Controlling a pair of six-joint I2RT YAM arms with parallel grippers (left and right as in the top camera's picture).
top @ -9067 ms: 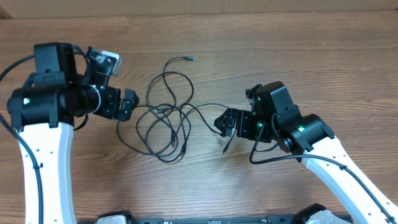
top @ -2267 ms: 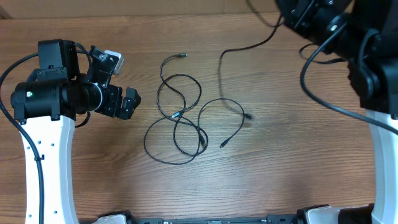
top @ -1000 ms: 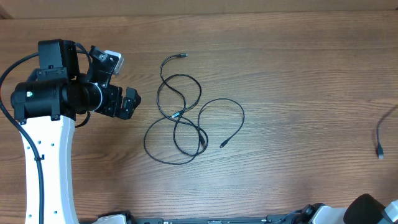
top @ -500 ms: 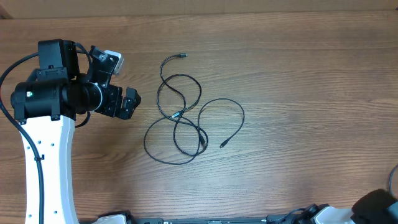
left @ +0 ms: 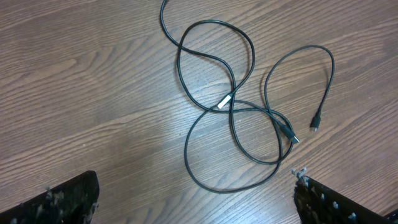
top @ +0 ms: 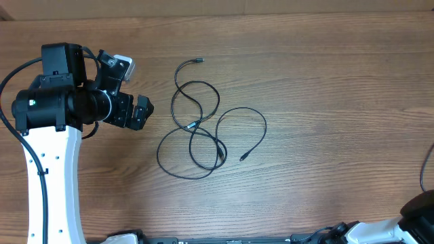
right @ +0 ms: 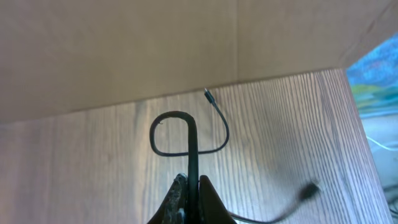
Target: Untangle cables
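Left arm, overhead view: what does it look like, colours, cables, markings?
The left arm has a white lower link with small dark holes, black rounded joint housings, a small green light, a black wire looping beside it, and black fingers.

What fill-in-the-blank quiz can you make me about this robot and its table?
1. The left gripper is ___, with nothing between its fingers.
2. The right gripper is ___ on one thin cable.
3. The other cables, lying in loops on the table, are ___ in colour.
Missing words: open; shut; black.
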